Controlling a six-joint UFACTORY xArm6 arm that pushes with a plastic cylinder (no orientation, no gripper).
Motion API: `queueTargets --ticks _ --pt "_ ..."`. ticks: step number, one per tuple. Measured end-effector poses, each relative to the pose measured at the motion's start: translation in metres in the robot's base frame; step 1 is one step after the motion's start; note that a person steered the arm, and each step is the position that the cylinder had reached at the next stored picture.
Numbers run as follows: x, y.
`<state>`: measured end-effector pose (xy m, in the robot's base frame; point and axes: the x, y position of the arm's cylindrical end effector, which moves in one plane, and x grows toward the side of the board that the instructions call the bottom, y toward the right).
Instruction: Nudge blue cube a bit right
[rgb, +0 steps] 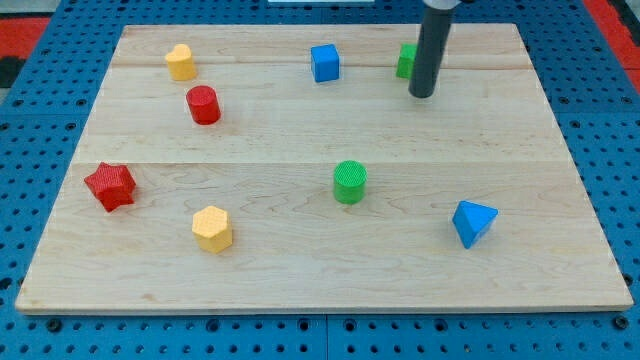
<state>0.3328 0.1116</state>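
- Blue cube (324, 62) sits near the board's (300, 270) top edge, left of our tip (422, 95); we carry a bare rod, no jaws.
- We judge our tip should circle to the cube's left face, then push right gently.
- Our rod stands upright, partly hiding a green block (405, 60).

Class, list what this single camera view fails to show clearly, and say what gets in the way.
- Green block, view's top: my rod covers its right part.
- Rod's upper part and arm: cut off by the view's top edge.
- My tip: whether it touches the green block cannot be told.
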Motion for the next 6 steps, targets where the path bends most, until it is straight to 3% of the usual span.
queueTargets --ticks 3,4,6 --pt "0.0 -0.144" --pt "-0.026 -0.149" --pt "-0.037 -0.124"
